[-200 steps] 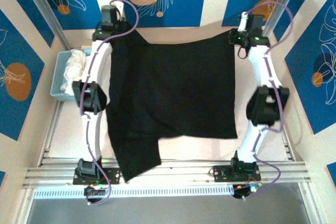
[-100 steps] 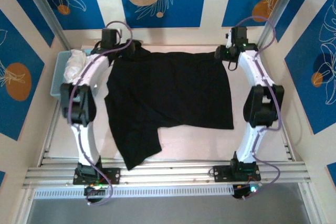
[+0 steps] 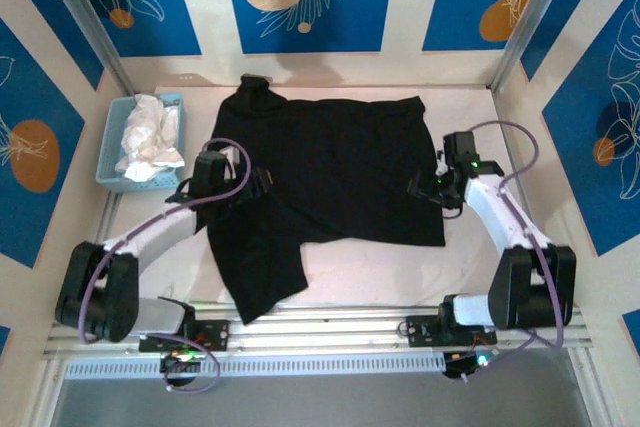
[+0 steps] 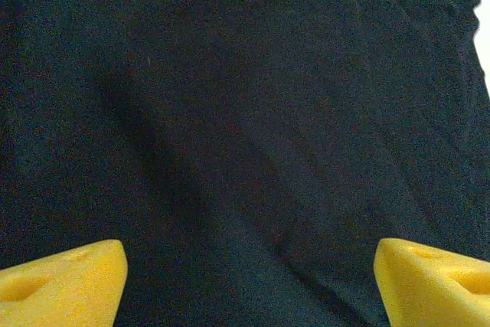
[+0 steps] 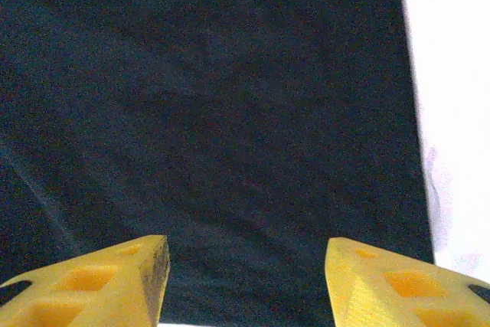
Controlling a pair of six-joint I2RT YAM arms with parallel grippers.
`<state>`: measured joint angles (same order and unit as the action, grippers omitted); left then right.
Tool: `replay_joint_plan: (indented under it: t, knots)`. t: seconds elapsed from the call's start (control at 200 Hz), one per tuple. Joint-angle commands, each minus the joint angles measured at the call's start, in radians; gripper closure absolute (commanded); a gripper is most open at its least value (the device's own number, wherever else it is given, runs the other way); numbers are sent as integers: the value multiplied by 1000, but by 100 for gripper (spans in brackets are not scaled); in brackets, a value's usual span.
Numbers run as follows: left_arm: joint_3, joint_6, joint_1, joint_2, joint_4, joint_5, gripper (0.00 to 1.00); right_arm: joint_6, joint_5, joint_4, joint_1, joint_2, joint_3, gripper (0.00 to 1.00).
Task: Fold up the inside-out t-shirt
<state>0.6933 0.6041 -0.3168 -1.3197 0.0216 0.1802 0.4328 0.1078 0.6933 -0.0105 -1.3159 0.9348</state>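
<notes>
At the near edge both arm bases are bolted to a metal rail; just beyond it the pale counter carries the inside-out t-shirt, black and spread out across the middle; its near-left part runs down as a long flap that reaches the rail, while its near-right hem lies straight and well back from the rail; the left arm bends low from the left and brings the left tool over the shirt's left side, beside the flap's upper end; in the left wrist view its yellow fingertips stand wide apart with only dark, softly creased cloth between them, so it grips nothing; the right arm curls in from the right, and the right tool hangs at the shirt's right edge; in the right wrist view its yellow fingertips are also parted and hold nothing, with black cloth below and a strip of bare counter to the right; farther back the shirt's far edge lies near the back wall, rumpled along the top, with a small bunched lump at its far-left corner; to the left, apart from the shirt, a blue basket holds a crumpled white cloth garment.
</notes>
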Motion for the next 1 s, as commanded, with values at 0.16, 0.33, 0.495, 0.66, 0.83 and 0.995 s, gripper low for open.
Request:
replay_joint_plan:
  t: [0.16, 0.33, 0.495, 0.66, 0.83, 0.995]
  knots:
    - [-30, -20, -62, 106, -49, 57, 16, 105, -18, 81, 136, -1, -119, 49]
    - [-37, -35, -85, 128, -61, 50, 15, 132, -1, 110, 149, -29, -166, 52]
    - [-23, -59, -87, 125, -88, 58, 15, 155, 42, 112, 127, -86, -177, 51]
    - [-29, -68, -88, 122, -86, 48, 14, 160, 66, 105, 119, -119, -179, 50]
    - [-31, -78, -88, 116, -94, 48, 14, 156, 43, 74, 120, -180, -174, 54]
    - [-17, -111, -118, 144, -199, -49, 14, 146, 21, 60, 116, -207, -166, 70]
